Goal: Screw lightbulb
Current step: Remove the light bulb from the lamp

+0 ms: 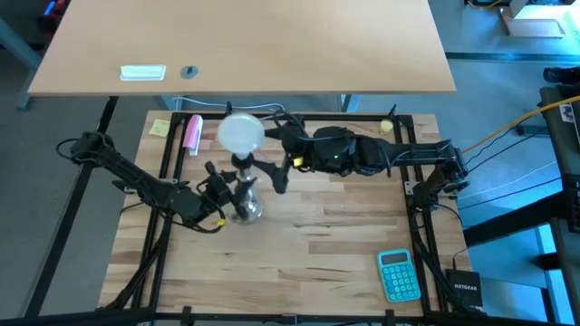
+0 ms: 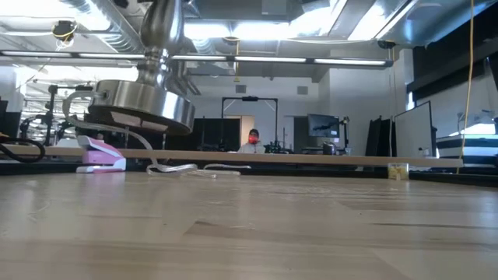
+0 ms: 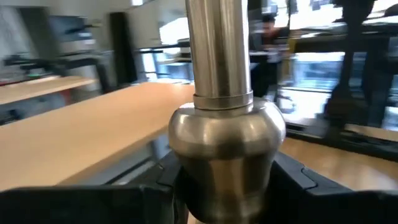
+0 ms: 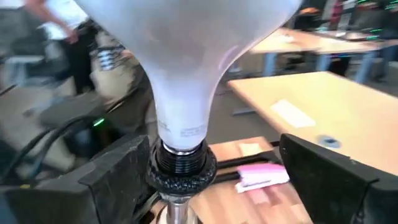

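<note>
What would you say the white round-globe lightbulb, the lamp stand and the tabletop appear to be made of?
The white frosted round-globe lightbulb looks like matte glass or plastic, evenly milky. The silver flared lamp stand looks like brushed metal, showing streaked reflections; its ribbed black socket top may be plastic. The pale tabletop looks like wood, showing jointed grained strips.

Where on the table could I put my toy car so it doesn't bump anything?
The bare wood in front of the lamp stand, left of the blue calculator, is free. It's crowded around the lightbulb, where the left end effector and right end effector meet.
</note>
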Motion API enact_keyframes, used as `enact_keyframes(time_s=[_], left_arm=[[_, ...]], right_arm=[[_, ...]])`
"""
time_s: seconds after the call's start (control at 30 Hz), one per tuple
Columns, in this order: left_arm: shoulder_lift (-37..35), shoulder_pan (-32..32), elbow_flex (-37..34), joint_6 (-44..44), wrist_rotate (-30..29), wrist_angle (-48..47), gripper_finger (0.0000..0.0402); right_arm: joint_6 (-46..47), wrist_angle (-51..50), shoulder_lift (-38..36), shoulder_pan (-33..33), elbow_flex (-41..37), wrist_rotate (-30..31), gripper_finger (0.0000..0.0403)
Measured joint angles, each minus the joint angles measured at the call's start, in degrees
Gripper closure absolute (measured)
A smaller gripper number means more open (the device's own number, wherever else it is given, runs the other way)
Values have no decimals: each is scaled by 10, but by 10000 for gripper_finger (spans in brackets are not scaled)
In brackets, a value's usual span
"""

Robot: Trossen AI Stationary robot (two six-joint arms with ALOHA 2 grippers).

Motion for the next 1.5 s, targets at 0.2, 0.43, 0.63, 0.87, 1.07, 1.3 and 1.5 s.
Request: enact_keyframes(time_s=[0.2, 0.43, 0.63, 0.87, 1.07, 1.3, 1.5], left_arm=[[1, 1, 0, 5, -46, 0, 273], [7, 4, 0, 4, -46, -6, 273], [7, 4, 0, 4, -46, -6, 268], [7, -10, 1, 6, -45, -15, 273], [-9, -49, 1, 52, 56, -15, 273], [-10, -45, 1, 43, 457, -24, 273], [-11, -19, 1, 16, 538, -14, 273]], right_arm=[[3, 114, 50, 0, 0, 32, 54], [-44, 243, 94, 0, -1, 61, 68], [-73, 250, 92, 0, 0, 65, 130], [-81, 239, 91, 5, 0, 26, 261], [-74, 210, 75, 13, 0, -137, 261], [-11, 214, 63, 11, 0, -575, 261], [-6, 221, 61, 20, 0, -603, 261]])
